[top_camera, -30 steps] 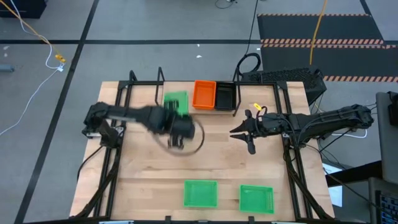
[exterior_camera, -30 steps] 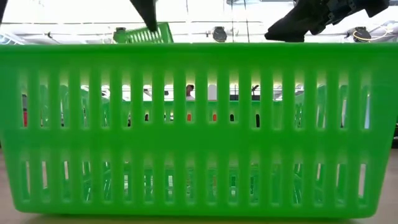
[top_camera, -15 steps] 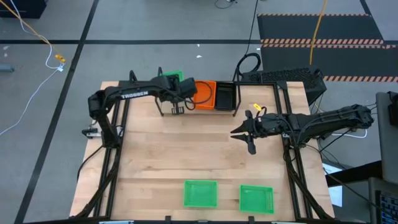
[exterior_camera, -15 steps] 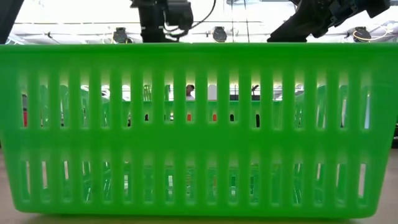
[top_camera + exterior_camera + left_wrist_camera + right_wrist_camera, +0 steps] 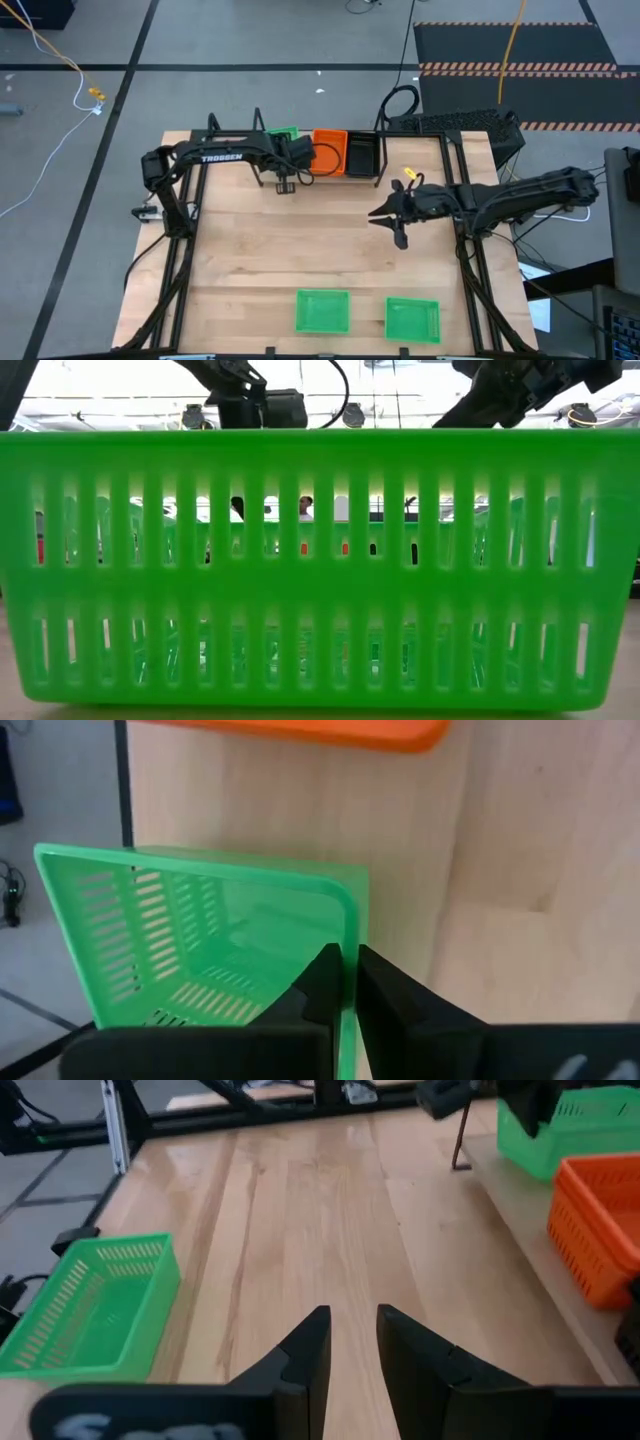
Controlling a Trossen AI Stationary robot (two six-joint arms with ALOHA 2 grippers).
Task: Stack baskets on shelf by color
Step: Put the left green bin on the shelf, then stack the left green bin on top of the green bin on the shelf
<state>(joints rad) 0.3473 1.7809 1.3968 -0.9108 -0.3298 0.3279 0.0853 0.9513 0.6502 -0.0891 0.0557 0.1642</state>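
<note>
Your left gripper (image 5: 348,982) pinches the rim of a green basket (image 5: 200,950) over the shelf (image 5: 258,125), just beside the orange basket (image 5: 329,150). Release it crooked and it may tip off the shelf. Its mesh looks thin and flexible. Right gripper (image 5: 352,1342) hangs mid-table, fingers slightly parted, empty

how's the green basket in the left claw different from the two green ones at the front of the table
The held green basket sits at the back by the orange basket, its rim pinched by the left claw. The two front green baskets lie flat on the table, side by side and apart, with nothing gripping them. All three share the same green slotted plastic and rectangular shape.
</note>
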